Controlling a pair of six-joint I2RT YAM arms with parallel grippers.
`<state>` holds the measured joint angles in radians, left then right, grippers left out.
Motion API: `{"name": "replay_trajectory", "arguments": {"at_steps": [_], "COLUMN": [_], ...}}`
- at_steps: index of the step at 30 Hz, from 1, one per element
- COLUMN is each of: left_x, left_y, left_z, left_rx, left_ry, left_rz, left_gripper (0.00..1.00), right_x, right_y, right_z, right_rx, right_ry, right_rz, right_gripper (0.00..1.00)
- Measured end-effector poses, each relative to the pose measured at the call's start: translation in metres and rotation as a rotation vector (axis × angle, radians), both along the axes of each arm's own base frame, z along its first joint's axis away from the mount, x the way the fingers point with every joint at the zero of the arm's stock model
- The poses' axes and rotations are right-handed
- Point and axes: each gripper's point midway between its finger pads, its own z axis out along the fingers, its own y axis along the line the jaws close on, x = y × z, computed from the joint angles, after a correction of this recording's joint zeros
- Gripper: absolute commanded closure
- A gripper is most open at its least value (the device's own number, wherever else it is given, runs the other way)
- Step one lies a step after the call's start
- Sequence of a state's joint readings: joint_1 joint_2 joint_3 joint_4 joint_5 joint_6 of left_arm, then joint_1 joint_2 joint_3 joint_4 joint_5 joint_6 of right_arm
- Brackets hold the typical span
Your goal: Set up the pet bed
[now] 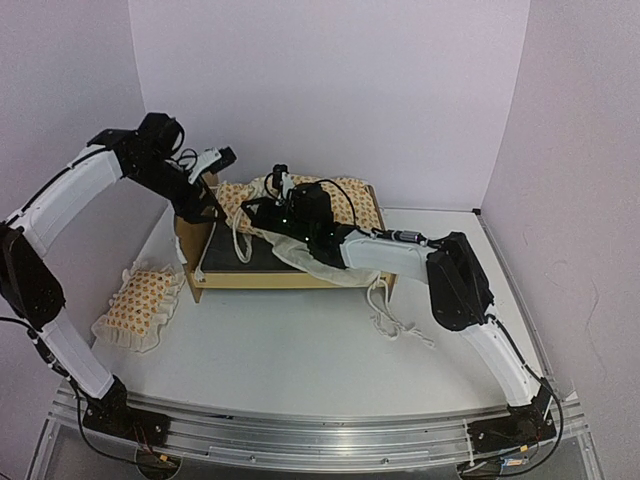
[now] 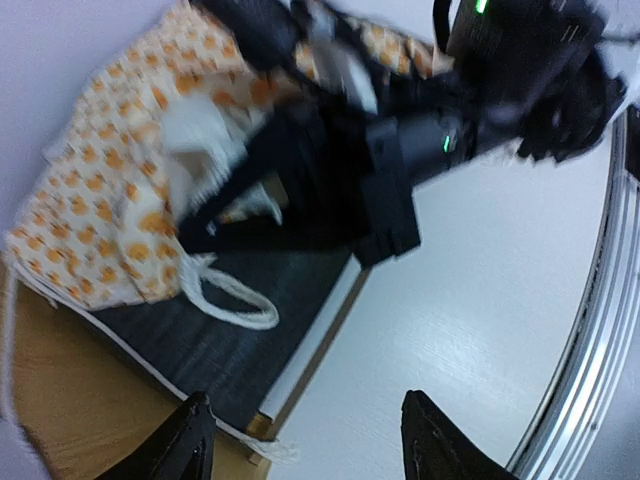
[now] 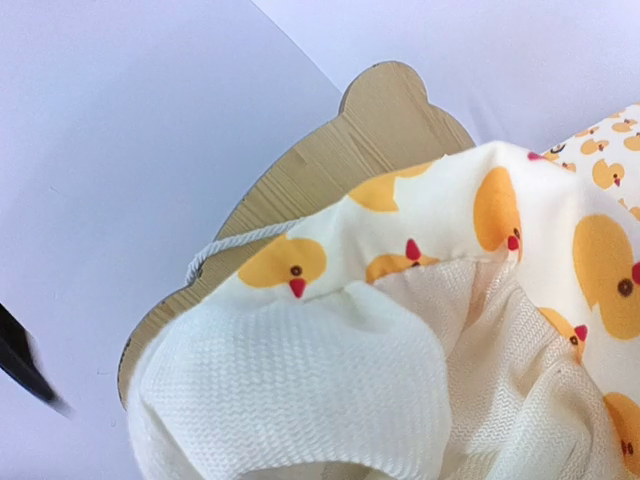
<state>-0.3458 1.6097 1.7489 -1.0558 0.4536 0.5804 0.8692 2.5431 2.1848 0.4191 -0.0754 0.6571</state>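
The pet bed frame (image 1: 290,278) sits in the middle of the overhead view on the white table (image 1: 300,350), with its dark grey base (image 1: 235,255) bare toward the left. The cream duck-print bedding (image 1: 345,200) is heaped along the frame's far side. A fold of it spills over the right front corner, and its cords (image 1: 395,320) trail onto the table at centre right. The matching ruffled pillow (image 1: 145,300) lies flat on the table at the left, just beside the frame and outside it.

The left gripper (image 2: 305,425) hangs over the frame's left end. In its own camera the two fingers (image 2: 190,445) stand spread at the bottom edge, with nothing between them but a white cord's end, the frame's corner and the table. A white cord loop (image 2: 235,300) rests on the dark base in the middle left of that view.

The right gripper (image 1: 258,210) reaches in from the right to the far part of the bed, where the bedding lies. Its jaws are pressed together on the bedding (the fingertips themselves are buried in cloth). In its wrist view the fabric bulges up from the bottom edge, mesh underside showing. The scalloped wooden headboard (image 3: 330,160) rises behind it at upper centre.
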Motion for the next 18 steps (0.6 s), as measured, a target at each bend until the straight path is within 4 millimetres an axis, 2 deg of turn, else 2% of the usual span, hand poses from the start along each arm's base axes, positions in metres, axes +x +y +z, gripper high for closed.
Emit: {"name": "replay_trajectory", "arguments": {"at_steps": [3, 6, 7, 13, 18], "left_x": [0.013, 0.035, 0.043, 0.080, 0.091], "left_y": [0.005, 0.002, -0.001, -0.003, -0.003], "left_z": [-0.063, -0.096, -0.100, -0.106, -0.112], "left_rx": [0.069, 0.075, 0.064, 0.042, 0.048], "left_ry": [0.089, 0.120, 0.114, 0.057, 0.035], "left_rz": [0.053, 0.102, 0.113, 0.206, 0.226], "left_gripper": [0.53, 0.62, 0.66, 0.75, 0.75], "right_x": [-0.002, -0.004, -0.005, -0.007, -0.008], "right_y": [0.001, 0.001, 0.001, 0.002, 0.001], "right_z": [-0.008, -0.017, -0.019, -0.025, -0.022], "right_rx": [-0.012, -0.025, -0.029, -0.033, -0.023], "right_ry": [0.011, 0.022, 0.025, 0.032, 0.024], "right_rz": [0.010, 0.015, 0.017, 0.027, 0.030], "right_gripper": [1.00, 1.00, 1.00, 1.00, 1.00]}}
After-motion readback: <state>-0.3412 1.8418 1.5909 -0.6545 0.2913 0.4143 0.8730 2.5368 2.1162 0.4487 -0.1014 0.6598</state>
